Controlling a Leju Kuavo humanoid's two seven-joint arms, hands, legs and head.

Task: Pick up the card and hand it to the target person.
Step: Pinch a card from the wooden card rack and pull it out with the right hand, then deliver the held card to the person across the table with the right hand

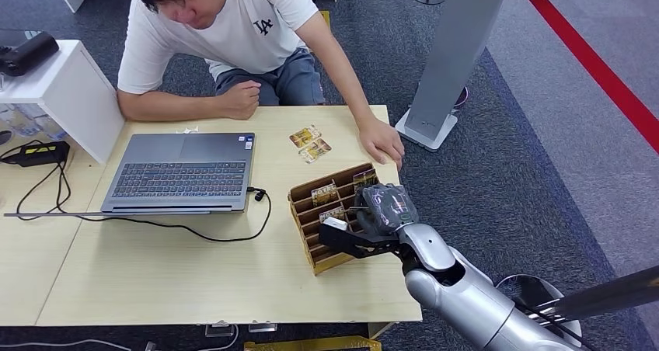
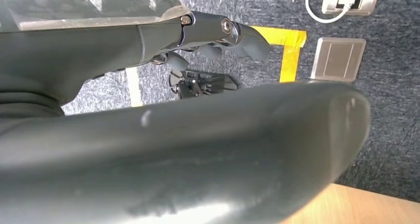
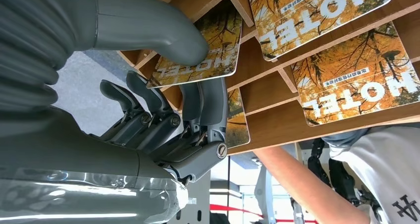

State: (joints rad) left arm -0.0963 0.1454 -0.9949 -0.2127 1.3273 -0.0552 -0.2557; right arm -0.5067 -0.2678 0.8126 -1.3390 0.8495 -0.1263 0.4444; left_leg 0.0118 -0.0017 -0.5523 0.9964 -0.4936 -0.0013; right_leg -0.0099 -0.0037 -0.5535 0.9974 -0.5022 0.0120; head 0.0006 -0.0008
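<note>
A: Biggest first. Where's the right arm?
B: Over the table edge, right hand at the right side of the wooden card rack, palm toward it.
A: The person?
B: Seated beyond the hand, one hand resting on the table just past the rack.
A: Grasp?
B: Thumb and a finger pinch a "HOTEL" card, still in its slot. Other fingers curl beside it.
A: Left hand?
B: Hanging over carpet, fingers loosely spread, holding nothing.
</note>
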